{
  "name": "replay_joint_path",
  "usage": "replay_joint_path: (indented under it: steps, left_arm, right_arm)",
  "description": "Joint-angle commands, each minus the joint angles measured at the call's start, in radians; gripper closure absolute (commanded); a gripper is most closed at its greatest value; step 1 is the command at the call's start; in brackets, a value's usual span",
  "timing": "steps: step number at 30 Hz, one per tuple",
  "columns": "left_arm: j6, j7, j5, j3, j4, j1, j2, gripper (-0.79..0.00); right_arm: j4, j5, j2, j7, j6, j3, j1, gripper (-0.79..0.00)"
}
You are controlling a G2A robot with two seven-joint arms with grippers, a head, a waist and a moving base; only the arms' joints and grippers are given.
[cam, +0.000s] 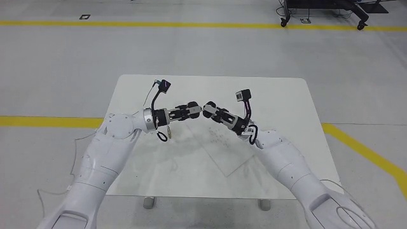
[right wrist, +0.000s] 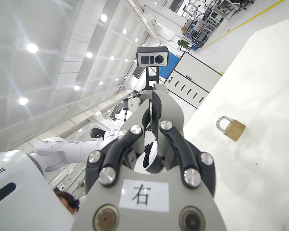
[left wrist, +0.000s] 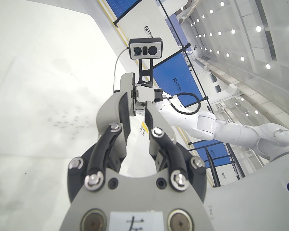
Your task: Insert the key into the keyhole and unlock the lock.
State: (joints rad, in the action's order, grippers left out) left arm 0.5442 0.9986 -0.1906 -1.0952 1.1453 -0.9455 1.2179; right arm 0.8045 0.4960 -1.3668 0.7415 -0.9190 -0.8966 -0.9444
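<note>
**Item 1, lock.** Brass padlock [right wrist: 233,127] with a silver shackle that looks closed. It lies on its side on the white table [cam: 280,165], well in from the table edges and just below the left gripper's wrist in the top view. Nothing touches it.

**Item 2, key.** A thin silver piece, taken to be the key [right wrist: 150,111], stands edge-on between the finger pads of the right gripper [right wrist: 152,99]. Its blade cannot be made out.

**Item 3, right gripper.** Clenched on the key and held above the table. In the top view it sits at the centre of the frame, with its arm coming in from the lower right.

**Item 4, left gripper.** The left gripper [left wrist: 136,103] has its jaws released. The dark ribbed pads [left wrist: 124,111] stand apart with floor showing through the gap, and nothing is seen between them. Its arm comes in from the lower left of the top view. Its tips meet the right gripper's tips nose to nose at mid-frame. Whether the two touch cannot be told.

**Item 5, surface.** The table is a white rectangle with rounded corners. Faint grey scuffs [cam: 203,146] lie below the grippers in the top view.

**Item 6, room.**
- The floor is pale grey, with a yellow line [cam: 191,23] running across the upper part of the top view and another passing behind the table at mid-height.
- A black wheeled frame [cam: 324,0] stands at the upper right of the top view.
- The wrist views add blue wall panels [left wrist: 175,78], a white cabinet with slotted drawer fronts [right wrist: 190,87] and rows of round ceiling lights [right wrist: 32,48].
</note>
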Motion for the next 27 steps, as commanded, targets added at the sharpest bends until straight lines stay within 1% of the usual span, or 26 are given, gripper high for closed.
replay_joint_path:
  steps: [1, 2, 8, 11, 20, 22, 24, 25, 26, 27]
  left_arm:
    - [0.0, 0.003, -0.004, 0.002, -0.001, 0.001, 0.0, -0.252]
    - [0.001, 0.004, -0.006, 0.005, -0.002, 0.001, 0.0, -0.249]
    - [0.003, 0.005, -0.013, 0.016, -0.008, 0.006, 0.0, -0.163]
    - [0.002, 0.004, -0.018, 0.018, -0.01, 0.008, 0.0, -0.151]
    - [0.002, 0.006, -0.031, 0.028, -0.019, 0.012, 0.0, -0.16]
    - [0.002, 0.007, -0.033, 0.031, -0.02, 0.013, 0.0, -0.151]
    - [0.003, 0.006, -0.034, 0.032, -0.022, 0.014, 0.0, -0.12]
    - [0.004, 0.007, -0.034, 0.034, -0.022, 0.015, 0.0, -0.077]
    - [0.005, 0.007, -0.035, 0.034, -0.022, 0.015, 0.0, -0.012]
    - [0.005, 0.007, -0.033, 0.035, -0.023, 0.016, 0.0, 0.0]
  right_arm:
    - [0.0, 0.002, -0.001, 0.003, 0.0, -0.002, -0.001, 0.0]
    - [0.0, 0.003, -0.001, 0.004, 0.001, -0.002, -0.001, 0.0]
    - [0.001, 0.005, -0.004, 0.015, 0.005, -0.004, -0.002, 0.0]
    - [0.001, 0.009, -0.005, 0.023, 0.006, -0.006, -0.002, 0.0]
    - [0.0, 0.02, -0.007, 0.043, 0.009, -0.013, -0.002, 0.0]
    - [-0.002, 0.019, -0.008, 0.046, 0.01, -0.014, -0.002, 0.0]
    - [-0.002, 0.018, -0.009, 0.047, 0.01, -0.015, -0.002, 0.0]
    - [-0.002, 0.018, -0.009, 0.048, 0.01, -0.015, -0.002, 0.0]
    - [-0.002, 0.017, -0.009, 0.049, 0.011, -0.015, -0.002, 0.0]
    - [-0.002, 0.017, -0.01, 0.05, 0.011, -0.015, -0.002, 0.0]
